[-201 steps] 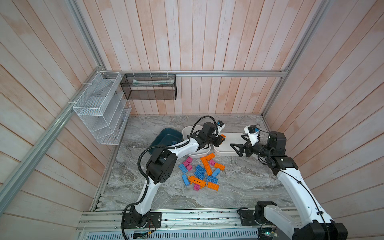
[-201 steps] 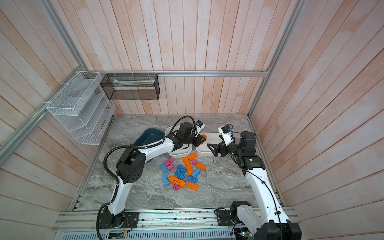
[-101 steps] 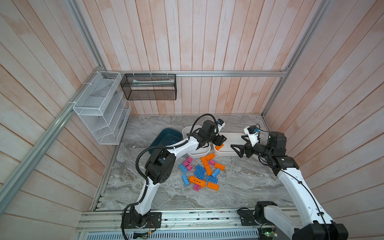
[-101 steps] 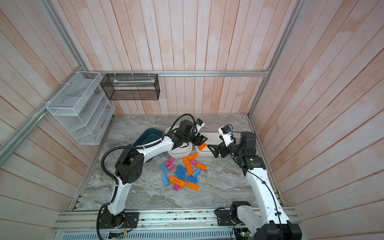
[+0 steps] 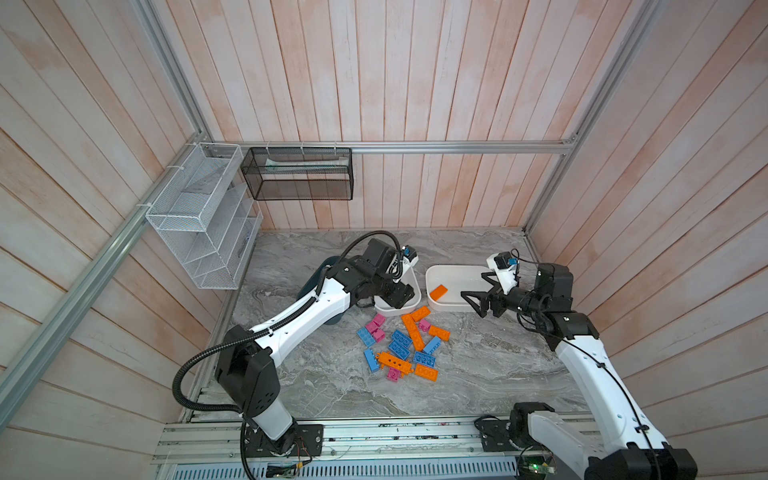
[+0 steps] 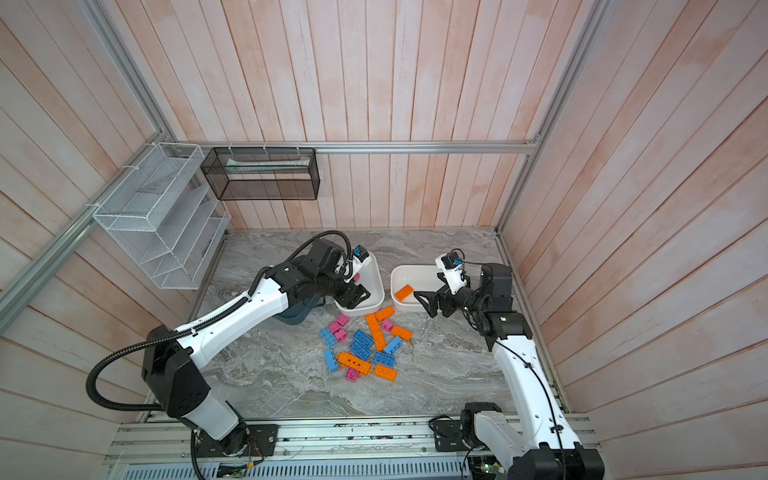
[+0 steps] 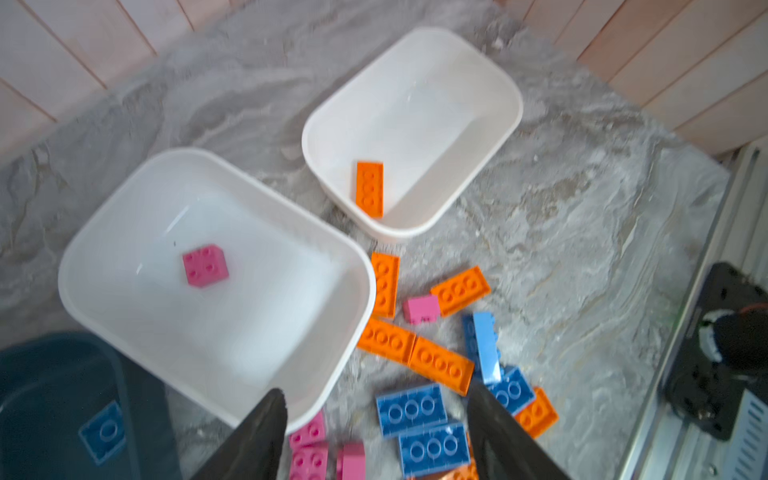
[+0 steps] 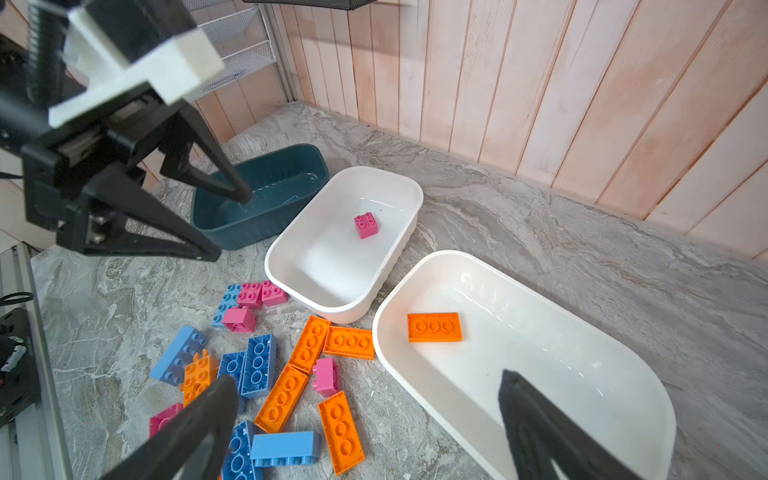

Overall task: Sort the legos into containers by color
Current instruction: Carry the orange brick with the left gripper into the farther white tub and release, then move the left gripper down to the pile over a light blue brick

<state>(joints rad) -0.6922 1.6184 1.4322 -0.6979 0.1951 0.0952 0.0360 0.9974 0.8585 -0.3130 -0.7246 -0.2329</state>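
Several blue, pink and orange legos (image 5: 401,349) lie in a loose pile on the marble table. An orange brick (image 5: 438,292) (image 8: 434,327) lies in the right white container (image 8: 540,353). A pink brick (image 7: 205,266) sits in the middle white container (image 7: 187,151). In the dark teal container (image 8: 266,224) a blue brick (image 7: 103,432) shows. My left gripper (image 5: 399,297) (image 7: 374,388) hangs open and empty over the near end of the middle white container. At the near corner of the right white container my right gripper (image 5: 473,286) (image 8: 365,378) is wide open and empty.
A white wire rack (image 5: 203,216) hangs on the left wall and a black mesh basket (image 5: 299,174) on the back wall. Wooden walls close the table on three sides. A metal rail (image 5: 374,440) runs along the front edge.
My left gripper opened and let the orange brick go into the right white container, then drew back left over the middle one. The right arm has not moved.
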